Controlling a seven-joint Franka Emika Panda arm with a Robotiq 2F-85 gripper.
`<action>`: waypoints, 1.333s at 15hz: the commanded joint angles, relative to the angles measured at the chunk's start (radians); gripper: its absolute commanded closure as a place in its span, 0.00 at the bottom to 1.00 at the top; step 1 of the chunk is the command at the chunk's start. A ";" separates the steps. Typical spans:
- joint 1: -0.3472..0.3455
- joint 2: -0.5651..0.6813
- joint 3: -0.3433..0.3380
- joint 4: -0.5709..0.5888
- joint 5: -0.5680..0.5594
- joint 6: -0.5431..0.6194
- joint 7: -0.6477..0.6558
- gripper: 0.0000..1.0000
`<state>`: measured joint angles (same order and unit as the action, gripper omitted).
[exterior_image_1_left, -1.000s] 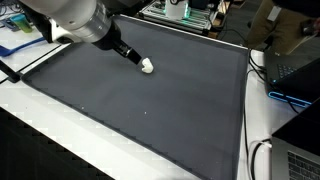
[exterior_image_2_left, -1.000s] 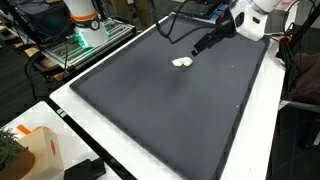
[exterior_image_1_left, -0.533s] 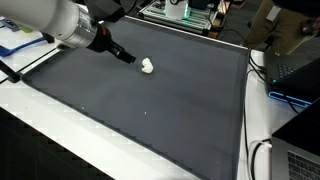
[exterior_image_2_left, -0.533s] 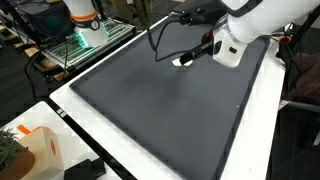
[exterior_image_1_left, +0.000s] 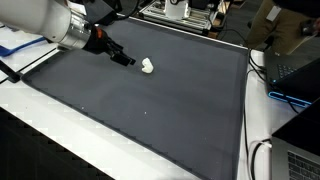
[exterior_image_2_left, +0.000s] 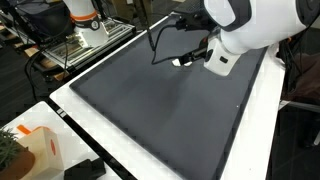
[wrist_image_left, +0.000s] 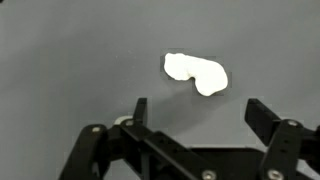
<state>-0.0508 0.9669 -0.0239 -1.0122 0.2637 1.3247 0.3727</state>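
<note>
Approach looks to be the step in hand: the gripper (wrist_image_left: 196, 108) hangs low over the mat (exterior_image_1_left: 150, 115) with its jaws spread wide and nothing between them. The lump (wrist_image_left: 196, 73), a small white blob, lies just beyond the fingertips, at 12 o'clock from them in the wrist view. It lies flat on the mat with its longer side running from 9 to 3 o'clock, roughly centred on the gap between the two fingers and clear of both. In an exterior view the gripper (exterior_image_1_left: 127, 60) comes in from 9 o'clock at a shallow slant, its tips just beside the lump (exterior_image_1_left: 147, 65). The lump sits at 3 o'clock from them, at about 12 o'clock from the mat's middle. In an exterior view the arm (exterior_image_2_left: 245, 25) covers much of the scene, and the lump (exterior_image_2_left: 181, 62) shows only as a pale patch by the dark fingers; whether they touch it cannot be told there. Judging from this, a grasp would call for a short advance toward 12 o'clock in the wrist view until the fingers straddle the lump. A slight drop to the mat and a squeeze along the lump's long side would follow.
</note>
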 joint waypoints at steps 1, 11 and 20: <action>0.006 0.020 0.002 0.040 0.027 0.005 0.054 0.00; 0.063 -0.081 -0.002 -0.049 -0.071 0.023 -0.034 0.00; 0.115 -0.474 0.019 -0.429 -0.084 0.192 -0.116 0.00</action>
<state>0.0421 0.6379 -0.0054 -1.2471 0.1883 1.4456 0.2309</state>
